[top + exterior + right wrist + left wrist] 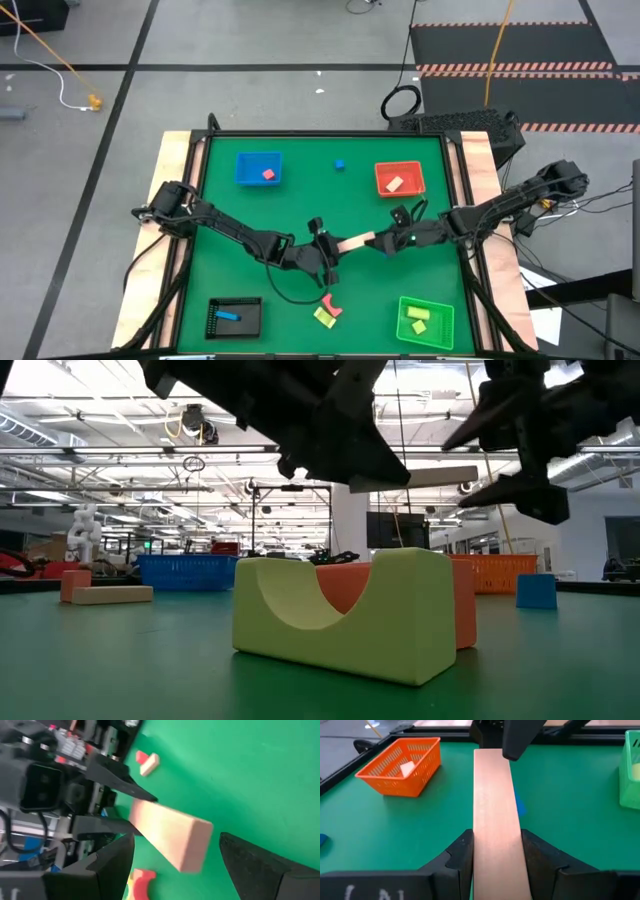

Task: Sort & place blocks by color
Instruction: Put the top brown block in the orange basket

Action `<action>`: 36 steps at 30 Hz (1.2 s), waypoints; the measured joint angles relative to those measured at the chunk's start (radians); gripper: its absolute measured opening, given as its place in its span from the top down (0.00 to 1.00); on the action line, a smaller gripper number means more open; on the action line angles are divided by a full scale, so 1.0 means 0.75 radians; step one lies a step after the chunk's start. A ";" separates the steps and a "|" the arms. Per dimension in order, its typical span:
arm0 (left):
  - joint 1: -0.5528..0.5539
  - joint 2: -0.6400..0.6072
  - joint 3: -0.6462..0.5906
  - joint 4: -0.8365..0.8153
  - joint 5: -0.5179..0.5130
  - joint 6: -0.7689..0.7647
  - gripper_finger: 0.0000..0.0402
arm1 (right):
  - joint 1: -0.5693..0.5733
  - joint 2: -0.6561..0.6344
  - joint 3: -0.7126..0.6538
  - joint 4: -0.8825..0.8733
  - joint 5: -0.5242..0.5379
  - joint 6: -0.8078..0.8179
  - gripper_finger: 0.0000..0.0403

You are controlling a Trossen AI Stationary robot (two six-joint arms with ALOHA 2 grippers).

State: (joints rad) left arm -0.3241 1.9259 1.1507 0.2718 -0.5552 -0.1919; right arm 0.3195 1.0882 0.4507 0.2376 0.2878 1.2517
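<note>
While left fingers [497, 857] clamp tan bar [495, 815], right fingers [175, 865] spread wide around its end

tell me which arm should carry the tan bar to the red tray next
Right, probably. The long cream-tan wooden bar is clamped by the left end effector, while the right end effector straddles its free end, fingers open. The red mesh tray lies on the right arm's side.

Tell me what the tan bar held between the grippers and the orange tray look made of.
Tan bar: probably wood, unpainted and matte, with faint grain along its smooth face and crisp edges. It is clamped in the left gripper.
Orange tray: likely moulded plastic, a uniform bright colour with slotted mesh walls.
</note>
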 joint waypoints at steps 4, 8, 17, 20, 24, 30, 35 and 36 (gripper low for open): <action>0.000 0.000 0.000 0.060 -0.004 0.048 0.68 | -0.013 0.000 0.001 0.049 -0.002 -0.041 0.31; 0.002 0.001 0.000 0.108 -0.005 0.089 0.68 | -0.014 0.000 0.001 0.058 -0.008 -0.054 0.39; 0.001 0.005 -0.003 0.114 -0.006 0.152 0.68 | -0.014 -0.003 0.003 0.083 -0.004 -0.095 0.85; 0.002 0.005 -0.003 0.109 -0.024 0.159 0.68 | -0.015 -0.002 0.004 0.098 -0.010 -0.121 0.89; 0.001 0.005 -0.003 0.120 -0.036 0.106 0.60 | -0.017 -0.004 0.003 0.123 -0.039 -0.155 0.89; 0.001 0.001 -0.001 0.145 -0.025 0.057 0.20 | -0.067 -0.059 -0.001 -0.063 -0.047 -0.178 0.90; 0.001 0.001 -0.001 0.147 -0.032 0.033 0.04 | -0.180 -0.176 -0.002 -0.213 -0.037 -0.258 0.90; 0.001 0.001 -0.001 0.142 -0.033 0.020 0.03 | -0.208 -0.210 -0.002 -0.214 -0.037 -0.287 0.90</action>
State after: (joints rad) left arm -0.3237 1.9266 1.1500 0.3786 -0.5799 -0.1771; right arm 0.1631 0.9307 0.4496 0.0769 0.2597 1.0363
